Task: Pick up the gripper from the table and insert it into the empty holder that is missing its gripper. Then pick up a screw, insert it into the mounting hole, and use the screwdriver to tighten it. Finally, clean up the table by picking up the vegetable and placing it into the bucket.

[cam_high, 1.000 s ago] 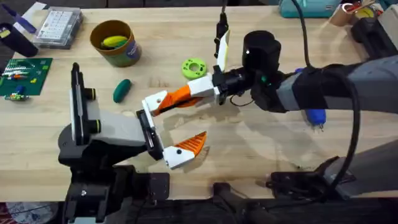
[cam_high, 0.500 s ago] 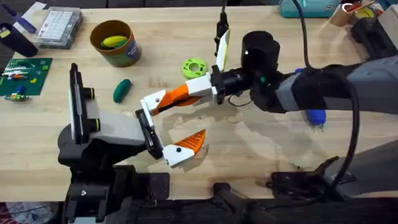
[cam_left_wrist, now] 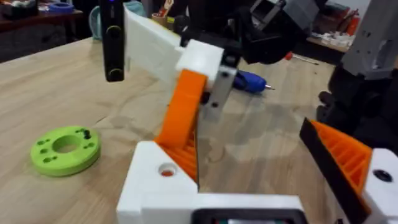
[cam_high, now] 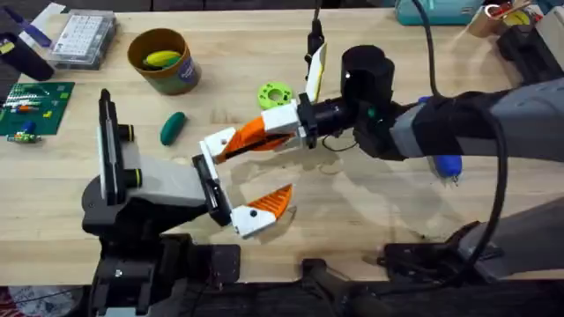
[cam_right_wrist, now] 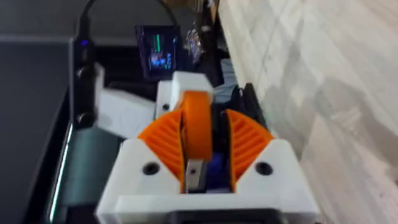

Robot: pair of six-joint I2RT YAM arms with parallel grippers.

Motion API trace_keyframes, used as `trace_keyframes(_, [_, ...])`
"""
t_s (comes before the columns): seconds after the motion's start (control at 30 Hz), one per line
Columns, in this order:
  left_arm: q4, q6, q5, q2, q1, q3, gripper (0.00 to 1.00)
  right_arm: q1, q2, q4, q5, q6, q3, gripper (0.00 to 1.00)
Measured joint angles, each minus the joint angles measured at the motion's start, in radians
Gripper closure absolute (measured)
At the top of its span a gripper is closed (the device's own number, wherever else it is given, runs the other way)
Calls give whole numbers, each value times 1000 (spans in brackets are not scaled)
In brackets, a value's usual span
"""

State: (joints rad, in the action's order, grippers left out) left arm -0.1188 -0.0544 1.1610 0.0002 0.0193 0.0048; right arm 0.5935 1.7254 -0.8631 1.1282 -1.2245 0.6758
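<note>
The right pincer (cam_high: 300,120) is pinching the gripper (cam_high: 256,134), the long orange finger with its white base, and carries it above the surface toward the holder (cam_high: 218,143), which sits at the nine o'clock end of the orange taper. In the left wrist view the tip of the orange finger stands right at the white bracket, touching or just short of it; I cannot tell which, so I judge the insertion under way and not finished. The left pincer (cam_high: 238,180) is the one being repaired: its one fitted orange finger (cam_high: 269,204) sits at five o'clock of the holder, well apart from it, so it reads as spread and holds nothing.

Everything after that looks untouched. No screw sits in the mounting hole. The vegetable (cam_high: 173,127) lies on the surface at eleven o'clock of the holder, and the bucket (cam_high: 163,60) stands at eleven o'clock, holding a yellow toy (cam_high: 162,59).
</note>
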Motion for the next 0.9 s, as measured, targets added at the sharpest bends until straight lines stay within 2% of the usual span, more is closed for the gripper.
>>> trace_keyframes(0.07, [-2, 7, 11, 0, -3, 1, 9, 5, 9, 4, -19, 2, 0, 569])
trace_keyframes(0.4, [-2, 14, 15, 0, -5, 1, 9, 7, 14, 5, -36, 2, 0, 449])
trace_keyframes(0.5, [-2, 19, 17, 0, -5, 1, 9, -1, 14, 5, -36, 0, 0, 327])
trace_keyframes(0.6, [-4, 21, 22, 0, -5, 1, 9, -21, 14, 4, -30, 0, 0, 113])
trace_keyframes(0.67, [-4, 21, 22, 0, -5, 1, 9, -42, 14, 4, -24, -1, 0, 30])
trace_keyframes(0.9, [-4, 21, 23, 0, -5, 1, 9, -107, 14, 4, -15, -4, 0, 8])
